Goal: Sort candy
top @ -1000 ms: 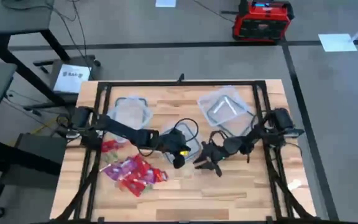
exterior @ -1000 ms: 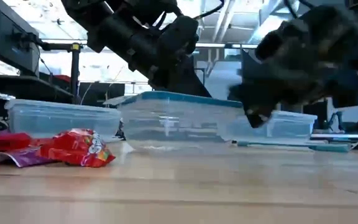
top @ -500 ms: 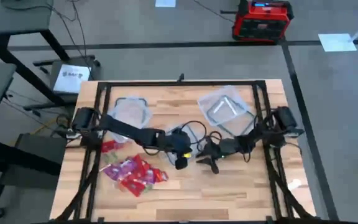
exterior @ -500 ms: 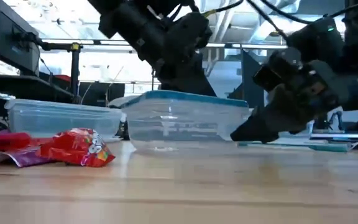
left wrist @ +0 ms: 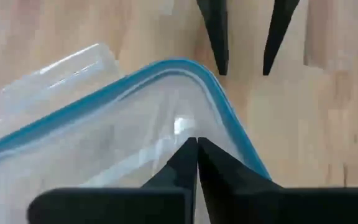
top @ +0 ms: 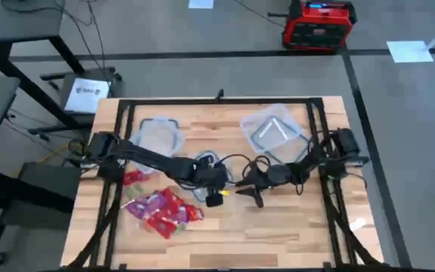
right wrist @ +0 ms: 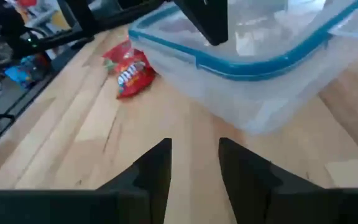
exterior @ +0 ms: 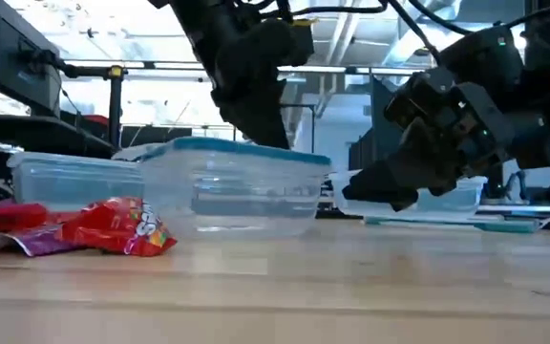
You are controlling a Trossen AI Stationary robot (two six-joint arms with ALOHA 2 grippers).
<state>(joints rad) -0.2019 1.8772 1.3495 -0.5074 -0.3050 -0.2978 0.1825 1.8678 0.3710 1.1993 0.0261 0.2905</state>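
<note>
The candy (top: pixel 163 211) lies in a pile of red, pink and purple packs at the near left, also seen in the low view (exterior: pixel 113 229). A red pack (right wrist: pixel 128 71) shows in the right wrist view. A clear blue-rimmed tub (top: pixel 200 168) stands mid-table on its base. My left gripper (left wrist: pixel 196 146) is shut and reaches down into this tub (left wrist: pixel 104 143) near one corner. My right gripper (right wrist: pixel 194 146) is open and points almost level at the tub's outer wall (right wrist: pixel 260 93), just short of it, with nothing between its fingers. My left gripper's shut fingers slant down from above into the tub, beside the inner wall at a rounded corner (left wrist: pixel 213 106). I cannot tell whether the tips touch the wall or the floor. The tub (exterior: pixel 227 186) stands on the table.
Two more clear tubs stand on the table's far side, one at the far left (top: pixel 161 136) and one at the far right (top: pixel 274 130) with a lid lying on the table by it. A black frame (top: pixel 217 100) runs round the table. Bare wood lies near the front edge.
The middle tub has slid along the table toward its left edge and turned a little. My left gripper has risen and gone left with it, staying shut inside it. My right gripper has tipped and sunk, and has kept by the tub's right side.
</note>
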